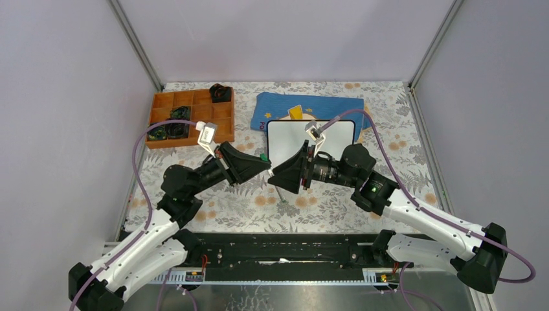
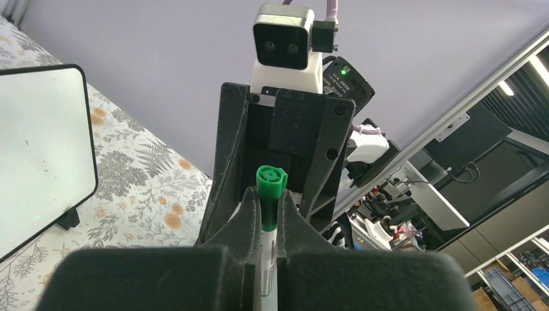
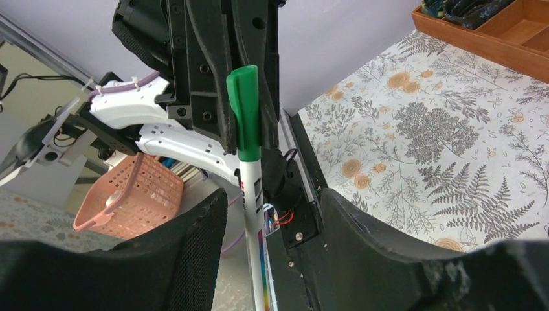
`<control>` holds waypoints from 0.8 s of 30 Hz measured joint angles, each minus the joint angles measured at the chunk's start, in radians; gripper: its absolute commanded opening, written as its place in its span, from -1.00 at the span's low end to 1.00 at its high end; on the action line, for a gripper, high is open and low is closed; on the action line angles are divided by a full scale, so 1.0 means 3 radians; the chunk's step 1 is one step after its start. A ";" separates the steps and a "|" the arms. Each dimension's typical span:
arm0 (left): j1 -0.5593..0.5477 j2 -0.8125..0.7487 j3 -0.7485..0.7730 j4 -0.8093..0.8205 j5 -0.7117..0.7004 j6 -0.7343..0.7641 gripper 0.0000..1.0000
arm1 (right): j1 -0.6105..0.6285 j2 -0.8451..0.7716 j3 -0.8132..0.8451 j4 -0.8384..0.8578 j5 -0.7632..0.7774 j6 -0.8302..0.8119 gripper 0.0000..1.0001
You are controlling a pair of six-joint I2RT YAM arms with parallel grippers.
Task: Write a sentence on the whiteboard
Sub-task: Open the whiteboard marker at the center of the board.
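Observation:
The whiteboard (image 1: 294,137) lies at the middle back of the table, its near edge behind the arms; in the left wrist view the whiteboard (image 2: 39,155) shows a blank white face. The sentence is out of view. Both grippers meet tip to tip in front of the board. My left gripper (image 2: 270,197) is shut on a green-capped white marker (image 2: 270,181), pinching it by the cap. My right gripper (image 3: 272,194) is open, and the marker (image 3: 251,175) runs between its spread fingers without touching them. From above, the green cap (image 1: 263,156) shows by the left gripper (image 1: 262,165), facing the right gripper (image 1: 277,175).
A wooden compartment tray (image 1: 162,103) with dark items stands at the back left. A blue cloth (image 1: 336,103) with yellow print lies behind the whiteboard. A floral tablecloth (image 1: 259,207) covers the table, and grey walls enclose it on three sides.

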 measured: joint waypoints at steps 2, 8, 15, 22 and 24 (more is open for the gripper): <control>-0.0001 -0.0027 0.0000 0.0000 -0.0024 0.0001 -1.00 | 0.0000 0.0001 0.0000 0.0025 0.0032 0.0036 0.17; -0.0001 -0.0047 -0.0006 -0.0014 -0.0064 0.0018 -1.00 | 0.0000 0.0084 0.0004 0.0102 0.0042 0.0131 -0.35; -0.0001 -0.0062 -0.0015 -0.0099 -0.0131 0.0052 -1.00 | 0.0011 0.0103 0.0004 0.0186 -0.0053 0.0134 -1.00; -0.0065 -0.0256 0.0028 -0.0474 -0.0324 0.0153 -1.00 | 0.0038 0.0058 -0.0060 0.0225 -0.0041 0.0112 -1.00; -0.0084 -0.0289 0.0072 -0.0607 -0.0365 0.0192 -1.00 | 0.0046 0.0043 -0.0081 0.0253 -0.0023 0.0111 -1.00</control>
